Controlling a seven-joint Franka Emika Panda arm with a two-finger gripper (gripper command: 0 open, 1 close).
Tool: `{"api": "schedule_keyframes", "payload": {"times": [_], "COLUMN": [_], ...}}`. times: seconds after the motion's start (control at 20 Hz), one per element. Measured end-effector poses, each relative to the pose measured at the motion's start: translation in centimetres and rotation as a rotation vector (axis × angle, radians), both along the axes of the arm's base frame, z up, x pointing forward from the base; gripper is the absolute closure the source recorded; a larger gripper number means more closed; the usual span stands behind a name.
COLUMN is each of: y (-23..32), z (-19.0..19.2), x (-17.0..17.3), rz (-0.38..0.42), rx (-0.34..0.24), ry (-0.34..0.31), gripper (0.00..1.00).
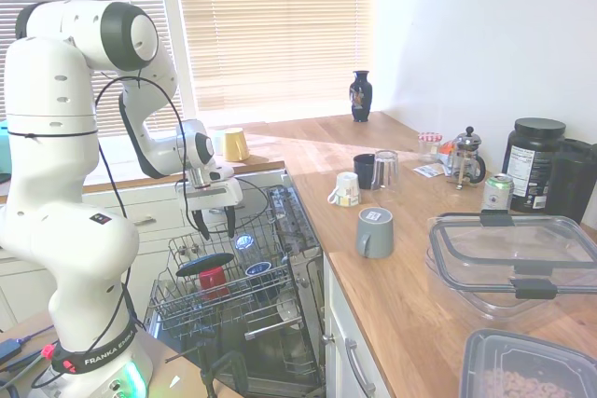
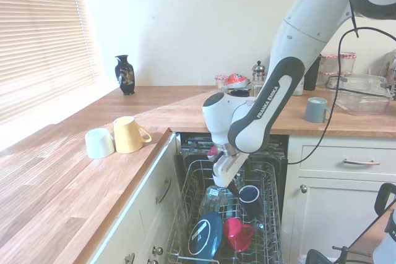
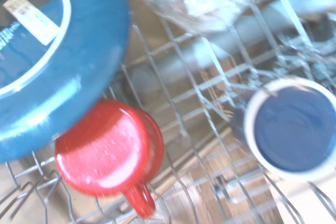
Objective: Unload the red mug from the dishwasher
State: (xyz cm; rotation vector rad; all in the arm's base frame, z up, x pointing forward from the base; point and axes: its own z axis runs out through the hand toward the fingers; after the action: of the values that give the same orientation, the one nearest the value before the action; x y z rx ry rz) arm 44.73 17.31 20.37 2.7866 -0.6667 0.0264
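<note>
The red mug (image 1: 213,278) lies upside down in the pulled-out wire rack (image 1: 187,309) of the open dishwasher (image 1: 284,230). It also shows in the second exterior view as the red mug (image 2: 234,233), handle to the right, and close up in the wrist view as the red mug (image 3: 107,153). My gripper (image 1: 215,232) hangs open just above the rack, over the mug, and holds nothing. A blue bowl (image 3: 58,66) leans against the mug.
A dark blue mug (image 2: 249,194) and a clear glass (image 2: 213,199) share the rack. A yellow mug (image 2: 130,134) and a white cup (image 2: 99,143) lie on the wooden counter (image 2: 93,183). A grey mug (image 1: 375,232), a vase (image 1: 361,96) and plastic containers (image 1: 513,263) stand further along.
</note>
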Motion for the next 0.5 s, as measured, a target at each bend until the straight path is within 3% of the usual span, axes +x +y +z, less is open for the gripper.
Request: {"api": "schedule_keyframes", "payload": {"times": [0.5], "y": [1.2], "z": [-7.0], "x": [-1.9], "rz": [0.16], "rx": [-0.017], "ry": [0.122], "gripper": [0.0]}}
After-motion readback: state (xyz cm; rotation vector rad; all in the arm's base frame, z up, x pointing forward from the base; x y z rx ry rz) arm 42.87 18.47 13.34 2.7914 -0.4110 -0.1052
